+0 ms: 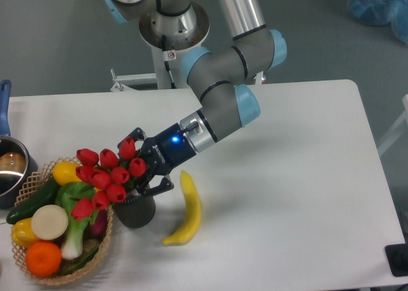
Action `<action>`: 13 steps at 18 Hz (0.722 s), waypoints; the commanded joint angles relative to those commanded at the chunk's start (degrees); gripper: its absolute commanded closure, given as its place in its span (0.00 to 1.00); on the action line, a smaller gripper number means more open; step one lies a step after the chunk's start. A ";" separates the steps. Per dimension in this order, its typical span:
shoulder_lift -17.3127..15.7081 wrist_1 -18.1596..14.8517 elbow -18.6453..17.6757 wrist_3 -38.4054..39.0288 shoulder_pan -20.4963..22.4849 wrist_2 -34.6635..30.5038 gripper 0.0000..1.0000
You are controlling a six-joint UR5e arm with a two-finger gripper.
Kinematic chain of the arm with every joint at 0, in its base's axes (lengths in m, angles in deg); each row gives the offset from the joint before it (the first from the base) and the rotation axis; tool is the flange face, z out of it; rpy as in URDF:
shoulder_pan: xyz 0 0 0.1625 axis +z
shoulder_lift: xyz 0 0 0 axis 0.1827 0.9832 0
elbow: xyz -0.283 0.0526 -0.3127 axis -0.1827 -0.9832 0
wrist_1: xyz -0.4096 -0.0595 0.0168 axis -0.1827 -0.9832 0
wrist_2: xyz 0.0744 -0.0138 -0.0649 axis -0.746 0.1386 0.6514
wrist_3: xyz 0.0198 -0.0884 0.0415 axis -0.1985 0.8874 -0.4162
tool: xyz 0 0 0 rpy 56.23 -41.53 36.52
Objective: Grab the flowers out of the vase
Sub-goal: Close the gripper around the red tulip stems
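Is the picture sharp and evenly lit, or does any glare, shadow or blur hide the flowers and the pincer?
In the fixed camera view, light is soft and even, with no strong glare on the white table. The red tulip bunch and black two-finger pincer look sharp. The dark ribbed vase casts only a faint shadow. The tulips hide part of the pincer, so its closure is unclear.

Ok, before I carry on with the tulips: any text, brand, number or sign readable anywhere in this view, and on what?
One brand name can be read.
Black two-finger gripper body: a line of small white lettering, reading "ROBOTIQ".
Round silver robot base joint: a small red-and-white sticker, too small to read.
Red tulip bunch, dark ribbed cylinder vase, yellow banana: no markings.
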 joint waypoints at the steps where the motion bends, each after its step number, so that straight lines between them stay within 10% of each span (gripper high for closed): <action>1: 0.00 0.09 -0.09 0.00 0.00 0.00 0.45; 13: -0.17 0.00 0.17 0.17 -0.09 0.17 0.54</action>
